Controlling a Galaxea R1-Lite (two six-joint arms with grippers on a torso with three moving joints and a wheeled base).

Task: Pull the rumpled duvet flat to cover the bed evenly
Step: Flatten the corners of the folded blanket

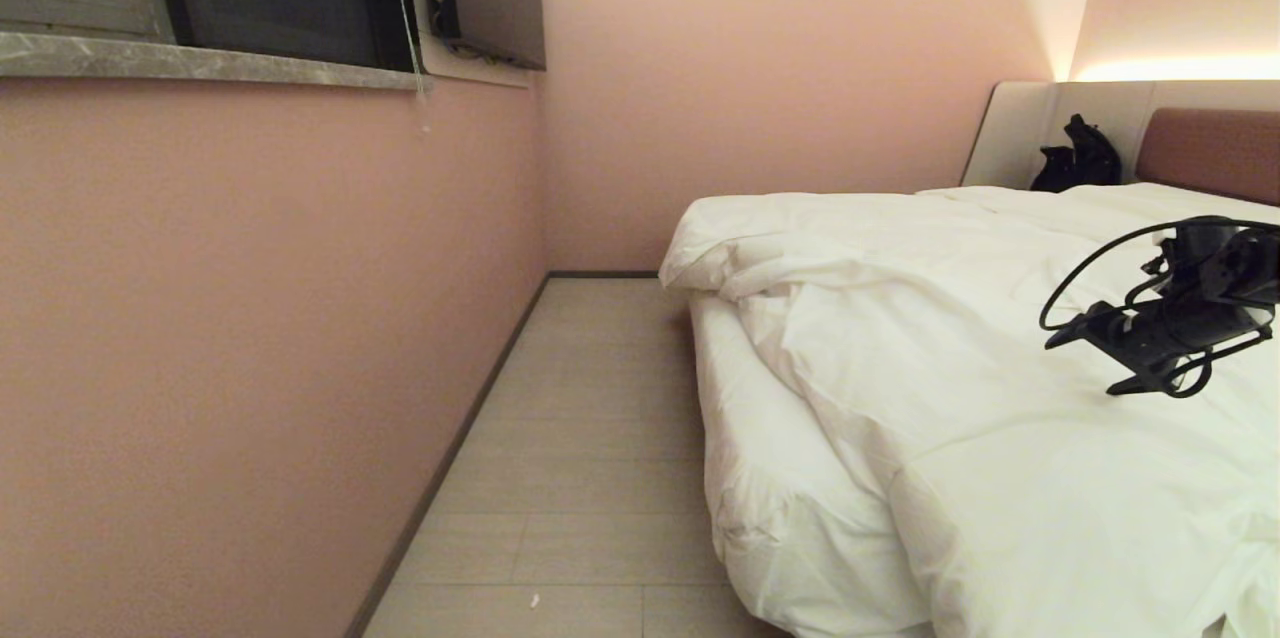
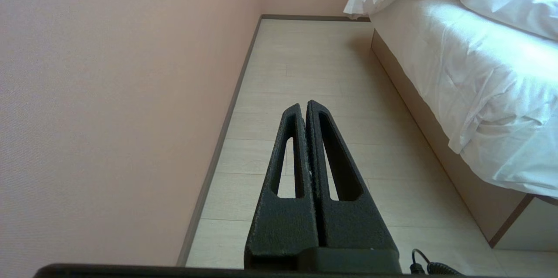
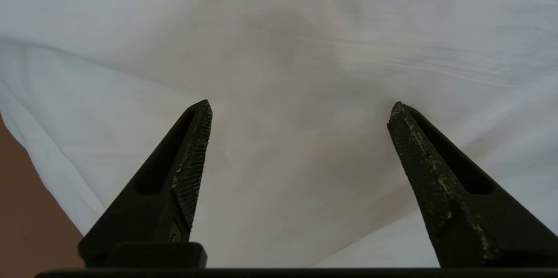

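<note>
The duvet [image 1: 960,338] lies bunched on the bed [image 2: 440,73], soft & puffy, prob light but floppy, so grab its edge; right gripper [image 3: 298,110] open wide above it, left gripper [image 2: 305,106] closed.

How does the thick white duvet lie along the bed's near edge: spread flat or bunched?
Bunched. The thick white duvet is heaped in folds, leaving the sheeted mattress side of the bed uncovered.

The bed [image 1: 790,518] is running off the right and near edges. The duvet [image 1: 960,318] is hiding most of the mattress. The dark item [image 1: 1078,158] by the far headboard is staying too indistinct to identify.
</note>
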